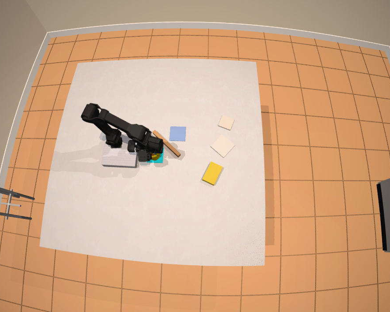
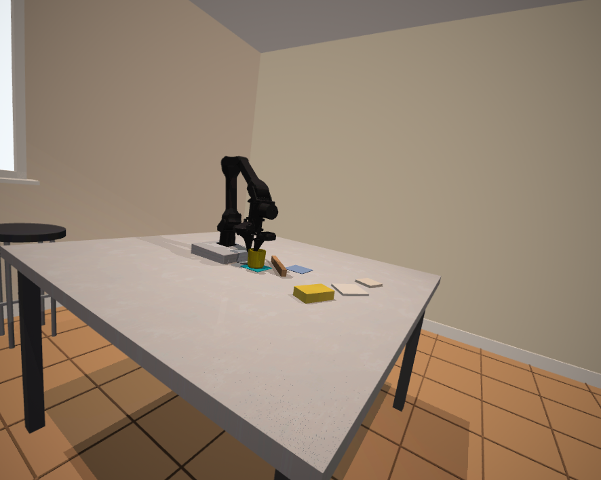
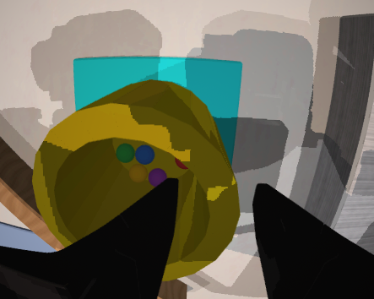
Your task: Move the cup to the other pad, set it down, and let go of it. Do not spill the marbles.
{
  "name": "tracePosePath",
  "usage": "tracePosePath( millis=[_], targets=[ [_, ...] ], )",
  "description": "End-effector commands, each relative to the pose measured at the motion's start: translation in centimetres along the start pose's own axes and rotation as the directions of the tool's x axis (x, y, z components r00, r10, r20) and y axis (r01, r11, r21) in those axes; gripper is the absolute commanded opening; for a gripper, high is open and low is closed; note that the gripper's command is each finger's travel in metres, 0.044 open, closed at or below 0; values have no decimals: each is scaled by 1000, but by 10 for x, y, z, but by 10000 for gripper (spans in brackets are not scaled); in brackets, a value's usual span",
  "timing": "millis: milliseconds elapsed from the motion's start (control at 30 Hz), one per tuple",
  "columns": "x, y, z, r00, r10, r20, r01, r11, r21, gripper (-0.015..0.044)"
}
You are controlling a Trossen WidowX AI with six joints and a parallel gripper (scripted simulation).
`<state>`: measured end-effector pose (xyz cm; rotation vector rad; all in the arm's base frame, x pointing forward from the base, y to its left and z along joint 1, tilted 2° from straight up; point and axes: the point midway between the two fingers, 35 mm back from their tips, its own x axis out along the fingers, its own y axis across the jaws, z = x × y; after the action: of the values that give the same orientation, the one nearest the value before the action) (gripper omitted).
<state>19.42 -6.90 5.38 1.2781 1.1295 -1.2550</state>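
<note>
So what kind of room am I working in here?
Likely a plain indoor test room: one grey table carrying the black arm, an orange tiled floor, bare beige walls, and a black round stool beside a window.

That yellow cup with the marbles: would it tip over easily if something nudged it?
Probably somewhat: the yellow cup stands taller than wide on the teal pad. The marbles lying low inside may steady it, but they would likely roll out if it tipped.

Mustard-yellow round cup (image 3: 135, 176) w/ green, blue, purple, orange, red marbles (image 3: 142, 161). Teal square pad (image 3: 156, 85), pale-blue square pad (image 1: 178, 133). Black gripper (image 3: 213, 215). Brown wood-grain bar (image 1: 166, 143). Yellow block (image 1: 212, 172); two cream tiles (image 1: 222, 145). Off-white table (image 1: 155, 218).
</note>
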Motion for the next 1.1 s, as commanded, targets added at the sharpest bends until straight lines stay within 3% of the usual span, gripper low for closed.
tracePosePath(
  millis=[0, 867, 1067],
  targets=[
    [-8, 3, 1, 1000, 14, 2, -14, 1000, -3, 147],
    [-40, -6, 1, 1000, 13, -2, -13, 1000, -7, 147],
    [-36, -7, 1, 1000, 0, 0, 0, 1000, -1, 304]
  ],
)
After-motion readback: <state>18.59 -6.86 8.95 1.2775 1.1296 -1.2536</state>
